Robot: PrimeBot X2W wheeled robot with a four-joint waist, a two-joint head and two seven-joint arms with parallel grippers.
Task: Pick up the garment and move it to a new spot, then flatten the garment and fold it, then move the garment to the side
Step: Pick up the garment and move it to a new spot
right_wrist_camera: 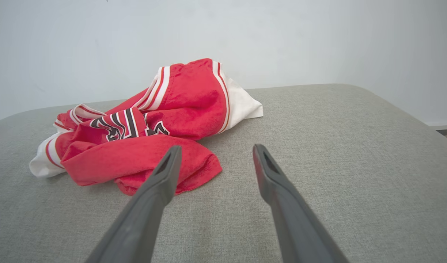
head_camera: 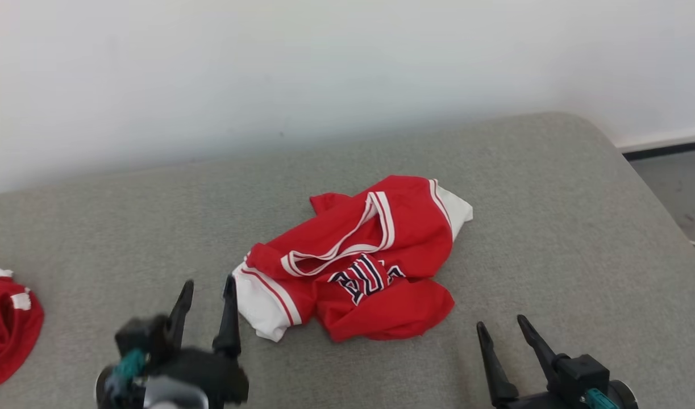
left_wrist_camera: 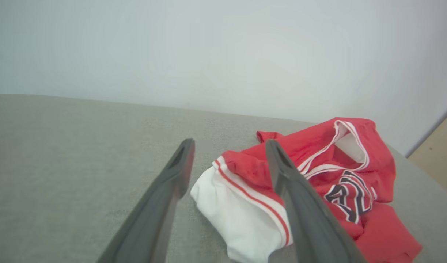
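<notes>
Grey woven upholstery [head_camera: 552, 227] serves as the work surface, backed by a pale wall [head_camera: 267, 68]. About the middle of it the garment [head_camera: 370, 250] lies crumpled: a red jersey with white striped trim and dark lettering, not yet flattened. Its long axis is judged to run on a diagonal, from a white hem corner [left_wrist_camera: 238, 219] at near left to a second white corner [head_camera: 458, 210] at far right. The left gripper [head_camera: 208, 281] is placed just beside the near corner, jaws spread and holding nothing; it is blurred in the head view, but its inner finger is held above the cloth, not touching it. The right gripper [head_camera: 500, 322] is set near the red lower fold [right_wrist_camera: 143, 164], jaws likewise spread and empty, apart from the cloth. The left arm is taken to be the nearer, with the garment ahead and to the right of its jaws. The white corner is seen between and beyond the fingers in the left wrist view; in the right wrist view the fold lies just ahead of the finger at that view's left. A second red cloth [head_camera: 6, 329] is recorded at the head view's left edge, well apart.
</notes>
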